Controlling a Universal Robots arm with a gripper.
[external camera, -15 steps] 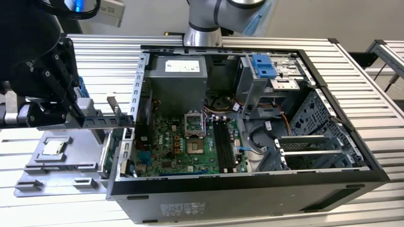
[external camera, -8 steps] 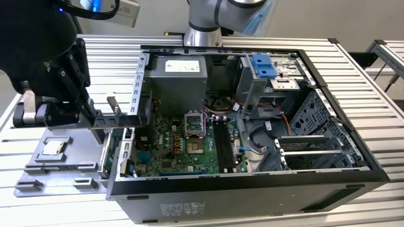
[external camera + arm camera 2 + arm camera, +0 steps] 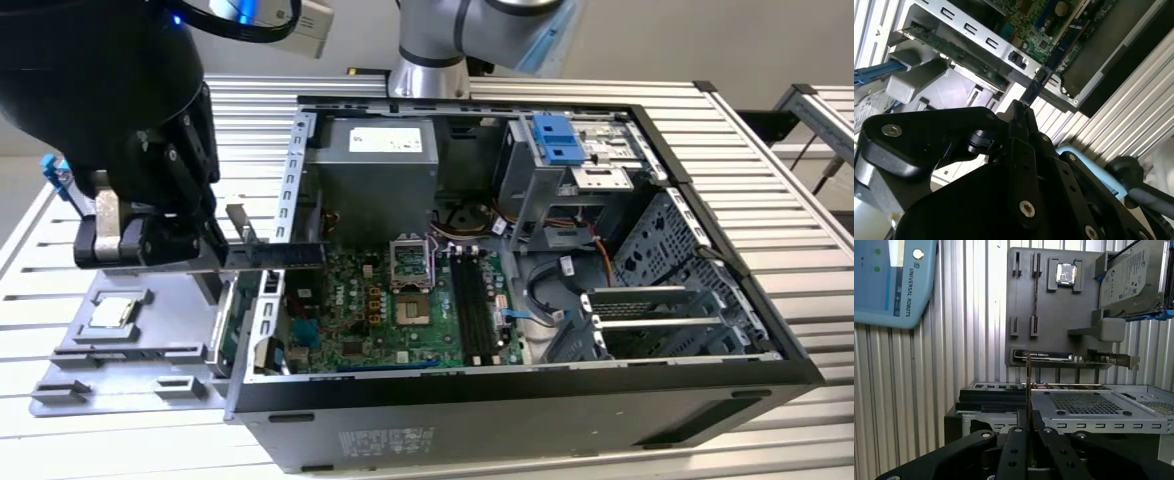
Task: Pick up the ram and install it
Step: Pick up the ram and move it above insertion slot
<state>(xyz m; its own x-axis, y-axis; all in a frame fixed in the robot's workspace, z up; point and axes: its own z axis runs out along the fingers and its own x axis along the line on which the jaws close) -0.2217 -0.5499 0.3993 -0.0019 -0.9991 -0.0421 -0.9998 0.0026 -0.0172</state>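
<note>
While the black claw (image 3: 1028,416) squeezes the long thin dark ram stick (image 3: 287,254) | beside black computer case (image 3: 534,395) | best: hold it straight, aim for long black slots (image 3: 470,295).

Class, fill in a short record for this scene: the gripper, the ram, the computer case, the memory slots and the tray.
Gripper: shut on the ram
Ram: held in the air, flat, over the rim on the exterior view's left; not yet in a slot
Computer case: open, motherboard exposed
Memory slots: long, black, apart from the ram
Tray: grey, beside the case, carrying a processor chip
</note>
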